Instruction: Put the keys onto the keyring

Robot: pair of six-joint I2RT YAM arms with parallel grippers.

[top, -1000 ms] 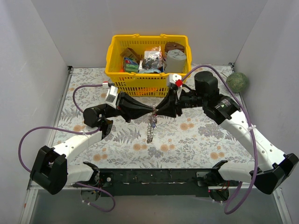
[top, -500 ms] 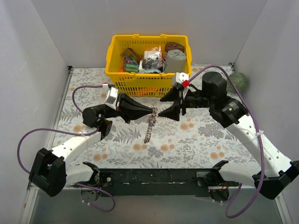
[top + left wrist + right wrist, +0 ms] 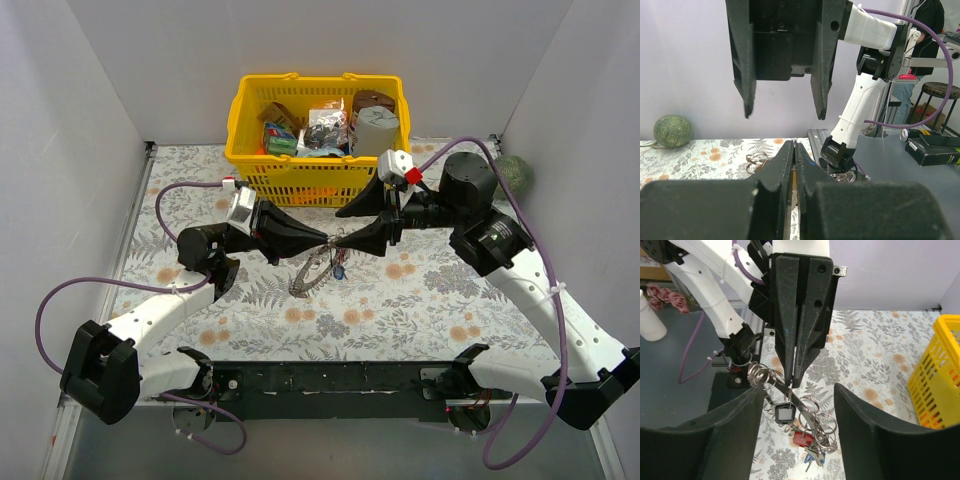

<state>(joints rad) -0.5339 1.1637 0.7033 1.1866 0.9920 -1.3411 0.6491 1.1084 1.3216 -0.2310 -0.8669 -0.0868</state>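
Top external view: the left arm's white links rise from its base over the counter [image 3: 430, 300], which has a fern-and-flower print. Its wrist lies level and points right. The left gripper [image 3: 322, 241] has black, wedge-shaped fingers pressed flat together. They pinch the keyring [image 3: 310, 272], a tangle of thin silver wire rings that sags below and left of the fingertips.

In the right wrist view the keys [image 3: 801, 435] dangle from that tangle under the closed fingers. The black-headed key [image 3: 785, 413] has a square plastic head and hangs highest. The red-headed key [image 3: 801, 438] is below it, and the small blue key [image 3: 812, 455] is lowest. They hang clear of the counter.

The right gripper [image 3: 340, 230] faces the left one tip to tip, with its wrist level and pointing left. Its fingers are spread wide and hold nothing, and the left fingertips sit in the gap between them.

Beyond both sets of fingers stands a yellow lattice basket [image 3: 240, 120] stuffed with packets. Farther right, behind the right arm and against the wall, lies a rough green ball [image 3: 508, 175].
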